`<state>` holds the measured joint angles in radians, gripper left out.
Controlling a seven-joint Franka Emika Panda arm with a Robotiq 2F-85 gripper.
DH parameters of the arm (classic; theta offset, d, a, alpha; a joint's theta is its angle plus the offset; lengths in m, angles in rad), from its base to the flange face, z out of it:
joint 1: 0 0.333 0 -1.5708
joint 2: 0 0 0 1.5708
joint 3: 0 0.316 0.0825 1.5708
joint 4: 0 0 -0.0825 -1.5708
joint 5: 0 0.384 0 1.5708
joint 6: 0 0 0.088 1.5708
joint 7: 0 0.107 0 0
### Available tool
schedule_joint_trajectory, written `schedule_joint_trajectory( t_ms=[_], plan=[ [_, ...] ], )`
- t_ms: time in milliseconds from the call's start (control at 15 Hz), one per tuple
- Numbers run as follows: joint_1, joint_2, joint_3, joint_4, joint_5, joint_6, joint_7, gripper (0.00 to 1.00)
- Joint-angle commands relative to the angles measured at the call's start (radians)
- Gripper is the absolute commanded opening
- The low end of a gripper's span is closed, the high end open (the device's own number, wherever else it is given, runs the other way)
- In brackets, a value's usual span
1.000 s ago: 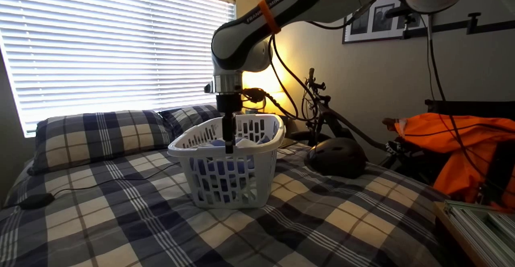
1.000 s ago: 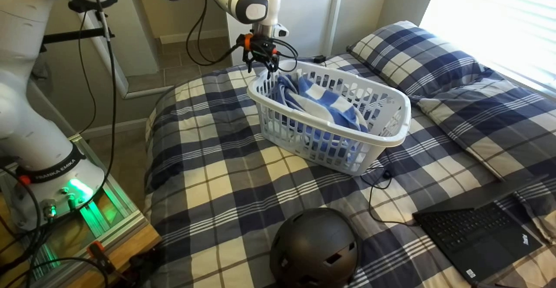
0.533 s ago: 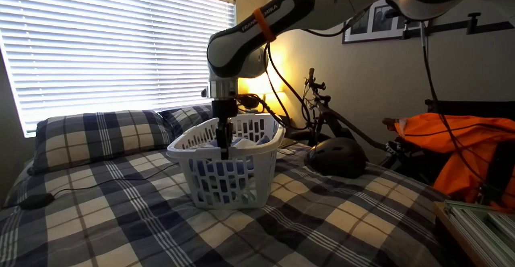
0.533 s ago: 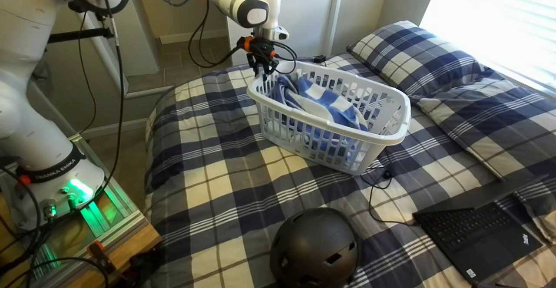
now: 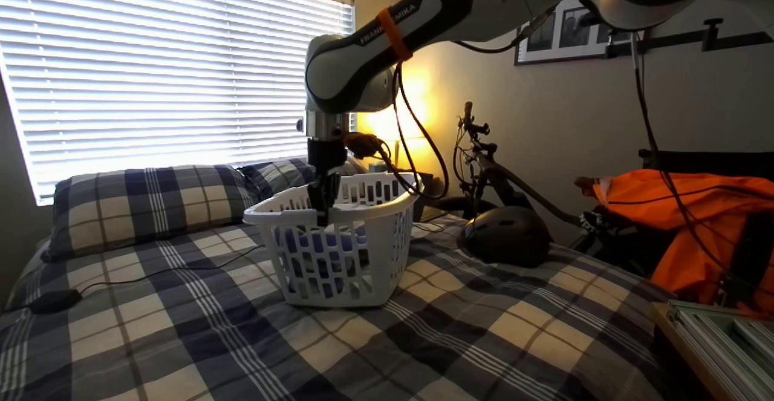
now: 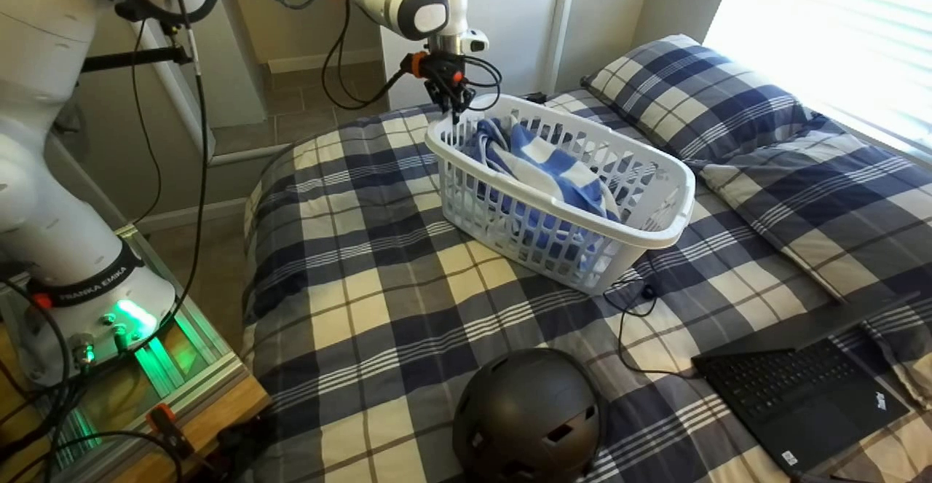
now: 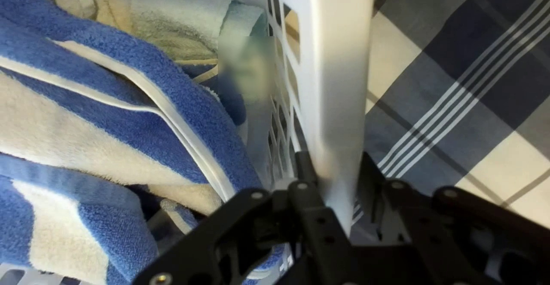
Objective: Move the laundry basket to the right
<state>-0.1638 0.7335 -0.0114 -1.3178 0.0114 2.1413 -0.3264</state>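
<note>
The laundry basket (image 6: 557, 206) is white plastic with slotted sides and stands on the plaid bed, a blue-and-white striped cloth (image 6: 542, 155) inside. My gripper (image 7: 335, 164) is shut on the basket's rim, one finger inside the wall and one outside, as the wrist view shows. In both exterior views the gripper (image 5: 323, 215) points straight down at one short end of the basket. That end looks slightly raised, while the far end appears to rest on the bed. The fingertips are partly hidden by the rim in an exterior view (image 6: 453, 108).
A black helmet (image 6: 528, 417) lies on the bed beside the basket. An open laptop (image 6: 808, 388) sits farther along, its cable (image 6: 622, 337) running close to the basket's base. Plaid pillows (image 6: 692, 97) lie under the window. A black power brick (image 5: 54, 302) rests on the bed.
My gripper has come down onto the rim and closed on it. The basket has since shifted a little, and its gripped end has risen slightly with the gripper.
</note>
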Motion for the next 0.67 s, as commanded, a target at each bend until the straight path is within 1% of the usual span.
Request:
schedule_joint_trajectory(
  t_ms=[0,133,333,600],
  plan=[
    [0.011,0.067,-0.031,0.128,-0.015,0.087,0.107,0.07],
    [0.005,0.109,-0.038,0.207,-0.006,0.094,0.165,0.07],
    [-0.002,0.174,-0.058,0.349,0.001,0.058,0.259,0.07],
    [-0.010,0.253,-0.110,0.520,-0.016,0.011,0.389,0.07]
  ],
)
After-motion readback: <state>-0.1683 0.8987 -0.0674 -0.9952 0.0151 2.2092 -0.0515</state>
